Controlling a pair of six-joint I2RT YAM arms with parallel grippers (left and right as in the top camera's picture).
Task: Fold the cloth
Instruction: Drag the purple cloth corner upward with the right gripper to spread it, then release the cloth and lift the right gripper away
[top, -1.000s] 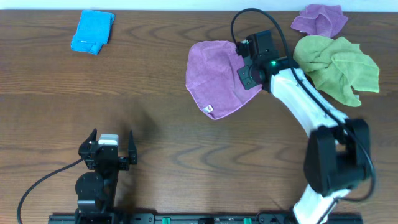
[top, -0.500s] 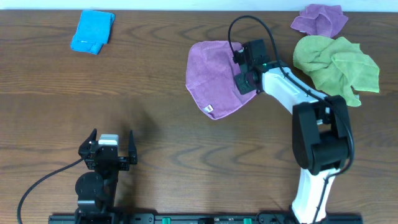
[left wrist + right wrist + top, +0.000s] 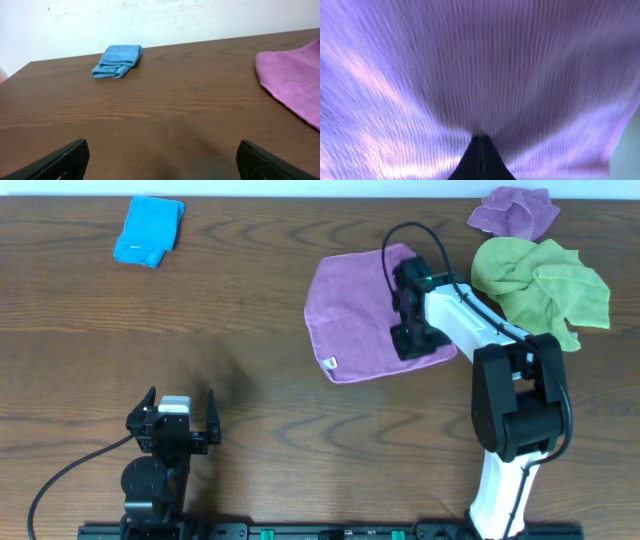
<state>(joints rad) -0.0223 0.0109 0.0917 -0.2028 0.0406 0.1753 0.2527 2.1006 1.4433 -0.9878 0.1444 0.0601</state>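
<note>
Wooden table (image 3: 250,330), right claw (image 3: 413,348) pinching purple cloth (image 3: 350,305), white tag (image 3: 329,362) unreadable.

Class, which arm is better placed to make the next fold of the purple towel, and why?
Right. The right end effector is shut on the purple towel, and fabric fills its wrist view. The left end effector sits open, well apart from the towel.

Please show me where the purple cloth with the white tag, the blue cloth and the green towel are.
purple cloth (image 3: 350,310): overhead view, on its flat left part.
blue cloth (image 3: 148,230): overhead view, on its middle.
green towel (image 3: 540,285): overhead view, on its middle.
</note>
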